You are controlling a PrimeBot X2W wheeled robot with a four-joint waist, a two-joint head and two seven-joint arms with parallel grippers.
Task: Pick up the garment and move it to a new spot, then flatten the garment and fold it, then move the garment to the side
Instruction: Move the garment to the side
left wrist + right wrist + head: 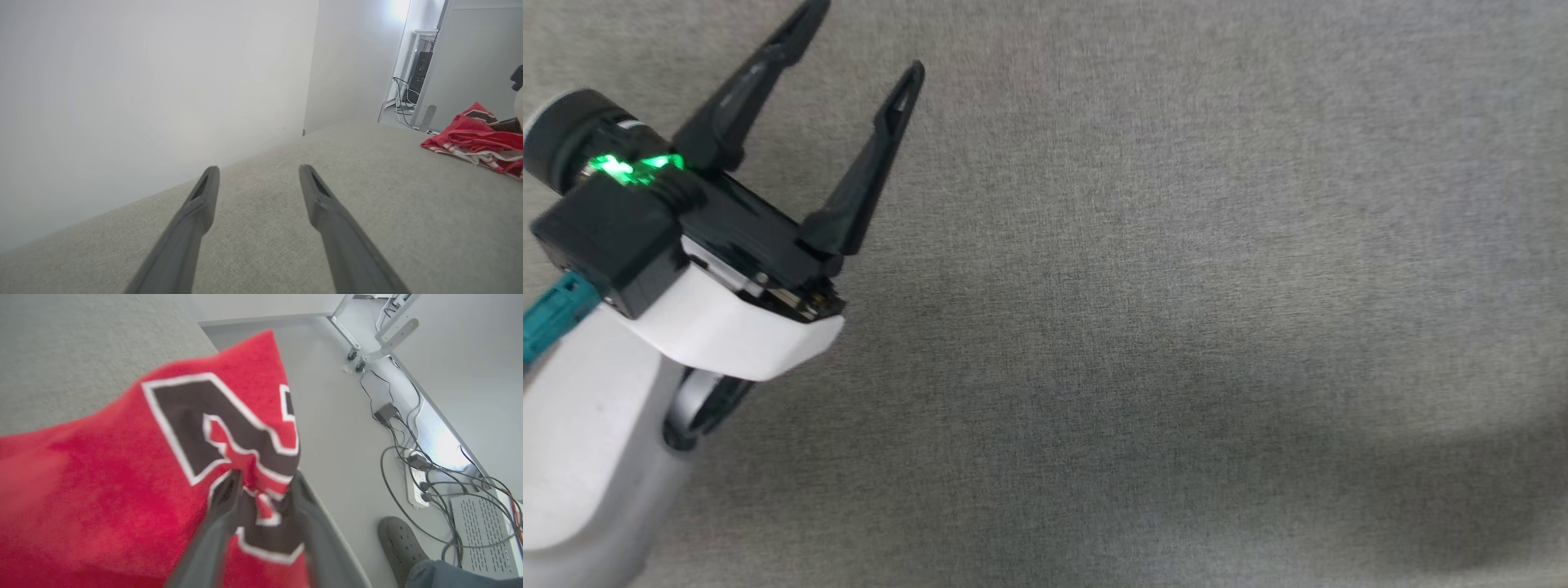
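- Right wrist view: the garment (pixel 102 477) lies folded on the grey cushion (pixel 61 355), right at the cushion's edge, with the floor dropping away just beyond it.
- The right gripper (pixel 264 477) has a fold of red cloth with a black, white-outlined numeral between its two fingers. The jaws stand partly apart, and I cannot tell whether they are pinching the fold or letting it go.
- The left gripper (pixel 866 39) hangs spread wide over bare cushion, well apart from the garment, grasping nothing.
- Progress, as I judge it: the work is at the last stage, setting the folded garment down at the side. The garment is folded into a layered bundle and moved aside, so only letting go and drawing back are left.
- Heading: in the left wrist view the bundle runs roughly along the cushion's far edge, and that is its long axis. It is too folded up to say which way collar or hem points; the numeral faces up toward the right wrist.
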